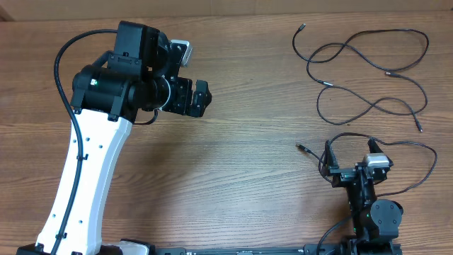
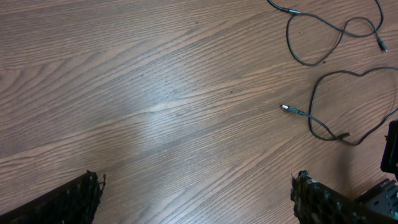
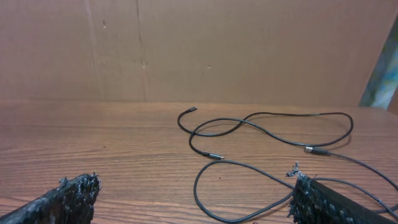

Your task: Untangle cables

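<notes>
Right claw [image 3: 193,186], nearest the robot's base at the right edge of the wooden tabletop [image 1: 248,177]: fingers spread wide, holding nothing. One thin black cable [image 2: 297,112] curves around this claw in a loose open loop, passing close by its right finger, with its metal-tipped plug [image 2: 286,107] lying free on the wood to the left.

Farther out, well apart from the near cord, the remaining cables [image 1: 373,104] lie in long slack curves that cross one another in a few places; no tight knot is visible.

Left claw [image 2: 198,190], raised over the bare far-left part of the tabletop, well clear of every cord: fingers likewise spread and empty.

Progress, as a judgement: the near cable appears already separated. What seems left is parting the far cords where they overlap and laying each one alone.
</notes>
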`<control>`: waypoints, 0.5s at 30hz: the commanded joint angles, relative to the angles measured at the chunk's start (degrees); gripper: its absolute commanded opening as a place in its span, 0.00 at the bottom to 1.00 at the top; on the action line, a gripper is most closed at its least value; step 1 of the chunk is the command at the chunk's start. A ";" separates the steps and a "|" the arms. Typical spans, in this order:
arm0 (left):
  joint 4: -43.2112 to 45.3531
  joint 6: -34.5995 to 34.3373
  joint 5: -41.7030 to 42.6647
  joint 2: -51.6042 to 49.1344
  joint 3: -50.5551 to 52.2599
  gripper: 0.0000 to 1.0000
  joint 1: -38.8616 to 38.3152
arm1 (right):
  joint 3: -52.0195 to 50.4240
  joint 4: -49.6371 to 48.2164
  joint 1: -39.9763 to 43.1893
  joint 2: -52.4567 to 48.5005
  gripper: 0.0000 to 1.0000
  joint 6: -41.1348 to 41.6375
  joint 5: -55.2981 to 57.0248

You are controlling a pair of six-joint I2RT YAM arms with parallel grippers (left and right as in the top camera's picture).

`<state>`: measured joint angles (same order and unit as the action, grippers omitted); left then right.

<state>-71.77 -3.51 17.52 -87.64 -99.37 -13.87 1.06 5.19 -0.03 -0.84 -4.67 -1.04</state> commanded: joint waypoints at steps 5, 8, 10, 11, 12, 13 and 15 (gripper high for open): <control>-2.16 -0.79 -1.44 0.79 0.00 1.00 0.04 | -0.57 -0.37 -0.28 0.68 1.00 0.09 0.55; -2.16 -0.81 -1.42 1.25 0.02 1.00 0.02 | -0.57 -0.37 -0.28 0.68 1.00 0.09 0.55; -1.31 -0.81 -1.14 2.12 0.22 1.00 -0.09 | -0.57 -0.37 -0.28 0.68 1.00 0.09 0.55; -0.61 -0.83 -1.01 2.80 0.66 0.99 -0.09 | -0.57 -0.37 -0.28 0.68 1.00 0.09 0.55; 0.26 -0.81 -1.01 3.69 1.42 0.99 -0.09 | -0.57 -0.37 -0.28 0.68 1.00 0.09 0.55; 1.09 -0.81 -1.03 4.55 2.32 0.99 -0.09 | -0.57 -0.37 -0.28 0.68 1.00 0.09 0.55; 4.02 -0.79 -1.14 7.26 5.90 1.00 0.04 | -0.57 -0.37 -0.28 0.68 1.00 0.09 0.55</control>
<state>-69.34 -3.53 16.86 -84.99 -96.84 -13.87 1.06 5.15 -0.03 -0.84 -4.73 -1.06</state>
